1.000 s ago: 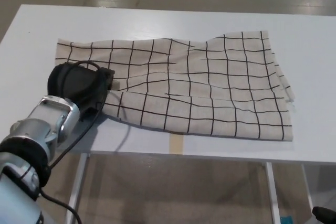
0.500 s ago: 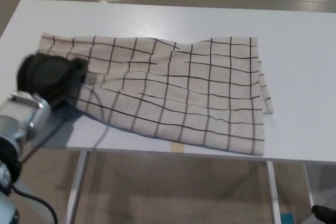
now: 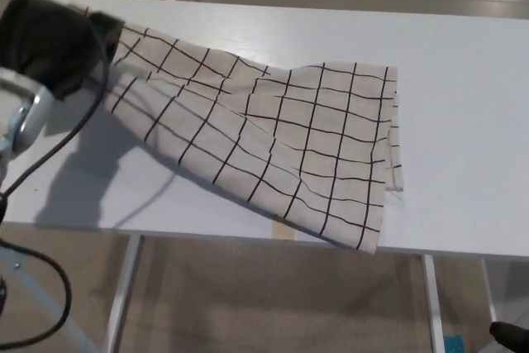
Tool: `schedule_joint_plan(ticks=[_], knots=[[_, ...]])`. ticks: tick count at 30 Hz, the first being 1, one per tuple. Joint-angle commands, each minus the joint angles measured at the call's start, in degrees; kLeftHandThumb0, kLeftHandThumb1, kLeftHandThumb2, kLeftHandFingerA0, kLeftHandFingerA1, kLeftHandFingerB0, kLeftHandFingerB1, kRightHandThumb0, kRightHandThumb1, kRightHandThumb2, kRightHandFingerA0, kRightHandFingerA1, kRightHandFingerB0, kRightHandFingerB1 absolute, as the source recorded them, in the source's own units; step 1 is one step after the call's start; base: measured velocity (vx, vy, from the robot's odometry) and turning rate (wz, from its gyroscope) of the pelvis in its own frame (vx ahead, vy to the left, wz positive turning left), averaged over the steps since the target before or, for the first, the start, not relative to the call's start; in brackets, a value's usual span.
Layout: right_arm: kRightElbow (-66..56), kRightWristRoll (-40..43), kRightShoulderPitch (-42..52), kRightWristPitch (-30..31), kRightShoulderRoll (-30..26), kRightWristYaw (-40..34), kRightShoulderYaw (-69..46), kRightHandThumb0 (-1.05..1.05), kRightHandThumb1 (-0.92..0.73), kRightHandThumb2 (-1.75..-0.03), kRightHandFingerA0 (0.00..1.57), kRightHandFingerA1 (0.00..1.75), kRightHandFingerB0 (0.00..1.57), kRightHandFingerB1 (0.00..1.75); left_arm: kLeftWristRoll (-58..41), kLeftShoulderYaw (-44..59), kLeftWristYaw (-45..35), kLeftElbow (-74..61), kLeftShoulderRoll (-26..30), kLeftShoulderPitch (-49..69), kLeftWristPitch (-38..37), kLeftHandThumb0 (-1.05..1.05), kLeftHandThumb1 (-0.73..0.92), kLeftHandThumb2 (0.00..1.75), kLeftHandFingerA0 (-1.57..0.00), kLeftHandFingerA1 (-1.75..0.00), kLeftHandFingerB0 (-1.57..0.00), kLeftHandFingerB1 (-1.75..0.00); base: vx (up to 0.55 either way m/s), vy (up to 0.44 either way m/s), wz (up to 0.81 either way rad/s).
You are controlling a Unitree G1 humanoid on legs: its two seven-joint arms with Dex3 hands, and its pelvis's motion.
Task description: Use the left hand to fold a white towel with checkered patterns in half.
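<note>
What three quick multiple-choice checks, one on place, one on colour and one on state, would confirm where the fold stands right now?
1. Where is the robot's black left hand?
A. at the towel's upper-left end
B. at the towel's right edge
C. off the table, below it

2. What colour are the grid lines on the off-white checkered cloth towel?
A. red
B. black
C. green

3. What is the left hand doing?
A. open, clear of the towel
B. shut on nothing
C. shut on the towel's end, lifting it off the white table

Answers: 1 A, the hand sits at the picture's upper left; 2 B, dark lines on pale cloth; 3 C, the cloth stretches taut from the hand.
</note>
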Motion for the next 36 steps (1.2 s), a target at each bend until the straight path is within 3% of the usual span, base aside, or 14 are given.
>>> schedule_joint_plan(ticks=[1, 10, 11, 12, 13, 15, 16, 17, 21, 27, 30, 31, 33, 36], knots=[[-0.6, -0.7, 0.8, 0.1, 0.1, -0.4, 0.2, -0.26, -0.56, -0.56, 0.45, 0.54, 0.69, 0.54, 4.5, -2.6, 3.0, -2.0, -2.6, -4.7, -1.3, -0.22, 0.63, 0.56, -0.80, -1.75, -0.68, -1.68, 0.00, 0.000, 0.00], [-1.1, -1.4, 0.6, 0.7, -0.4, -0.7, 0.3, -0.29, -0.56, -0.56, 0.45, 0.52, 0.70, 0.54, 10.8, -9.4, 4.8, -4.9, -8.9, -10.4, -1.0, -0.22, 0.61, 0.58, -0.88, -1.75, -0.72, -1.69, 0.00, 0.000, 0.00], [-1.2, -1.6, 0.6, 1.0, -0.5, -0.9, 0.4, -0.31, -0.56, -0.56, 0.44, 0.50, 0.70, 0.54, 11.5, -10.3, 4.7, -5.7, -9.7, -10.8, -2.0, -0.29, 0.37, 0.78, -1.22, -1.42, -1.04, -1.30, 0.00, 0.000, 0.00], [-1.3, -1.8, 0.5, 1.2, -0.5, -1.0, 0.4, -0.31, -0.56, -0.56, 0.44, 0.50, 0.70, 0.54, 11.9, -11.0, 4.6, -6.2, -10.3, -11.1, -2.6, -0.29, 0.37, 0.78, -1.22, -1.42, -1.04, -1.30, 0.00, 0.000, 0.00], [-1.4, -1.8, 0.4, 1.6, -0.5, -1.0, 0.5, -0.31, -0.56, -0.56, 0.44, 0.50, 0.70, 0.54, 12.4, -12.2, 3.8, -7.1, -11.2, -11.8, -4.4, -0.29, 0.55, 0.58, -0.91, -1.73, -0.91, -1.35, 0.00, 0.000, 0.00], [-1.6, -1.6, 0.4, 1.9, -0.4, -1.0, 0.5, -0.32, -0.56, -0.56, 0.44, 0.50, 0.70, 0.54, 12.6, -13.0, 3.3, -7.5, -11.6, -12.2, -5.3, -0.30, 0.49, 0.55, -0.91, -1.73, -1.01, -1.22, 0.00, 0.000, 0.00], [-1.8, -1.6, 0.5, 1.9, -0.4, -1.0, 0.5, -0.32, -0.56, -0.56, 0.44, 0.50, 0.71, 0.53, 13.3, -14.0, 3.6, -8.1, -12.2, -12.6, -5.7, -0.29, 0.46, 0.54, -0.91, -1.75, -1.13, -0.77, 0.00, 0.000, 0.00], [-1.9, -1.2, 0.5, 1.9, -0.2, -0.9, 0.4, -0.32, -0.56, -0.56, 0.44, 0.50, 0.71, 0.53, 13.8, -14.9, 3.3, -8.7, -13.1, -13.2, -6.4, -0.39, 0.39, 0.56, -0.97, -1.66, -1.05, -0.61, 0.00, 0.000, 0.00], [-2.0, -0.4, 0.4, 1.8, 0.2, -0.7, 0.3, -0.32, -0.55, -0.56, 0.45, 0.50, 0.73, 0.52, 14.9, -16.8, 2.5, -9.8, -16.0, -15.2, -7.6, -0.34, 0.43, 0.55, -0.95, -1.65, -0.97, -0.52, 0.00, 0.000, 0.00], [-3.1, -1.4, 0.4, 3.0, -0.3, -1.2, 0.7, -0.34, -0.55, -0.57, 0.45, 0.51, 0.73, 0.53, 14.8, -17.0, 1.4, -11.3, -20.5, -15.8, -8.5, -0.48, 0.40, 0.58, -0.95, -1.63, -1.02, -0.58, 0.00, 0.000, 0.00], [-3.3, -2.0, 0.4, 3.2, -0.6, -1.4, 0.9, -0.33, -0.55, -0.57, 0.45, 0.51, 0.73, 0.53, 15.2, -17.1, 1.1, -12.0, -21.2, -15.5, -8.5, -0.39, 0.45, 0.56, -0.90, -1.68, -1.01, -0.54, 0.00, 0.000, 0.00], [-3.3, -2.4, 0.5, 3.1, -0.7, -1.5, 1.1, -0.34, -0.56, -0.57, 0.46, 0.51, 0.73, 0.55, 15.6, -17.5, 0.4, -13.1, -22.5, -14.6, -7.8, -0.59, 0.41, 0.62, -0.95, -1.60, -1.03, -0.61, 0.00, 0.000, 0.00], [-3.3, -2.7, 0.5, 3.1, -0.8, -1.6, 1.2, -0.35, -0.56, -0.57, 0.46, 0.50, 0.73, 0.55, 16.1, -17.9, 0.3, -13.9, -23.3, -13.5, -7.6, -0.58, 0.41, 0.62, -0.97, -1.60, -1.03, -0.62, 0.00, 0.000, 0.00], [-3.7, -3.4, 0.7, 3.0, -1.1, -1.8, 1.5, -0.36, -0.56, -0.57, 0.46, 0.50, 0.73, 0.55, 17.4, -19.9, 0.8, -15.1, -24.4, -11.2, -8.5, -0.34, 0.49, 0.55, -0.93, -1.69, -1.08, -0.69, 0.00, 0.000, 0.00]])
